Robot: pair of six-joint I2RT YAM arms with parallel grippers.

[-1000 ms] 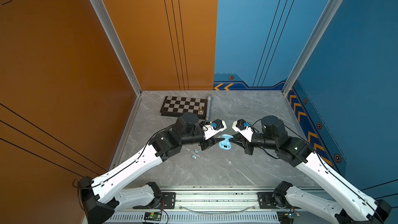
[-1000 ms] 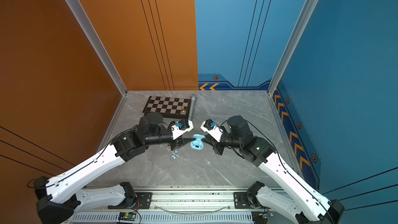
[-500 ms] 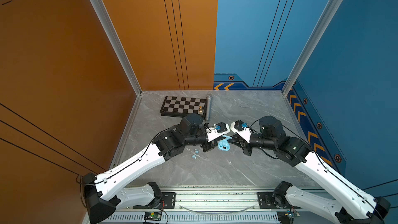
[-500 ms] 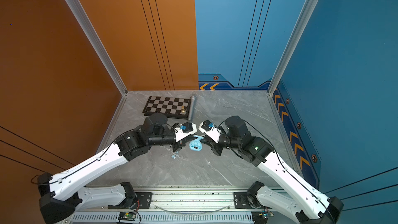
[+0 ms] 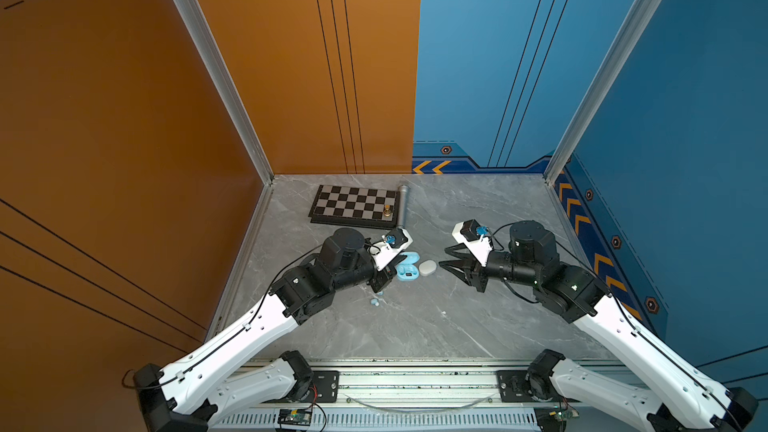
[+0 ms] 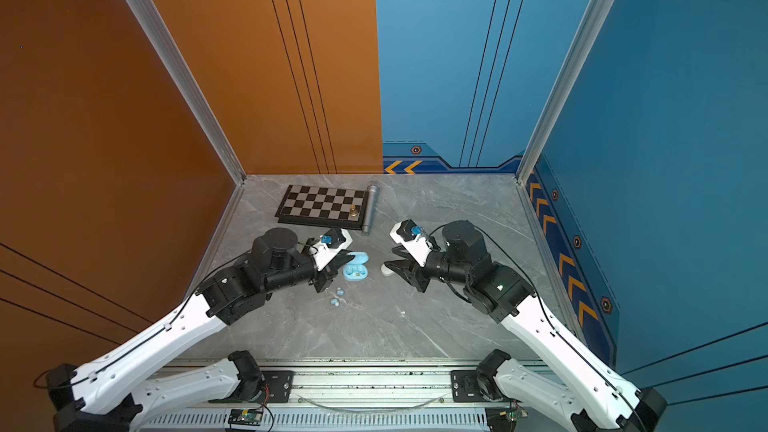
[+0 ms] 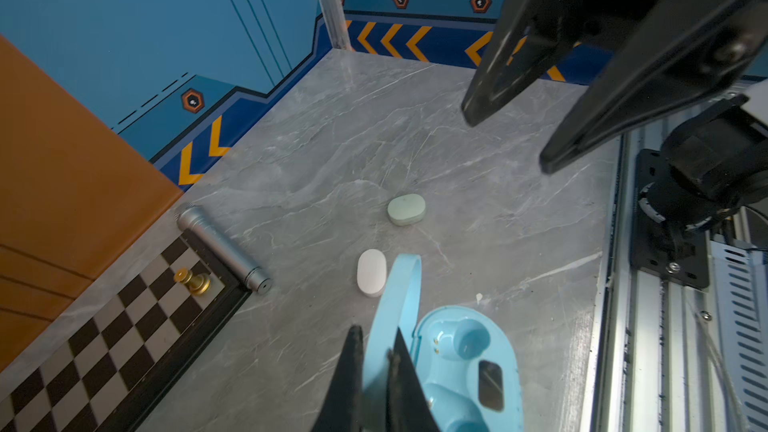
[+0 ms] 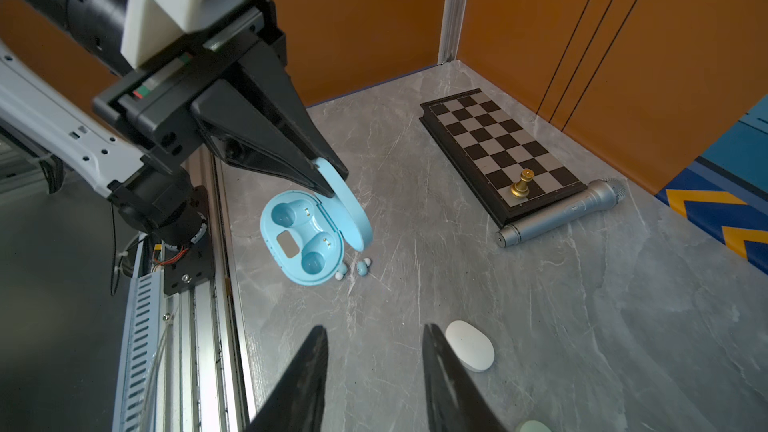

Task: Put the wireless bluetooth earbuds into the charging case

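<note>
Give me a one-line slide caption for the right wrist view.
Left gripper shut on the lid of the open blue charging case, two earbuds beside it, wells empty, right gripper open.

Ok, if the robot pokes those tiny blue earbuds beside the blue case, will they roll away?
Probably: the earbuds look rounded, so a poke may send them rolling or skidding on the smooth table. Being far smaller than the blue case, they're likely very light. Pinched off-centre, one might pop out.
</note>
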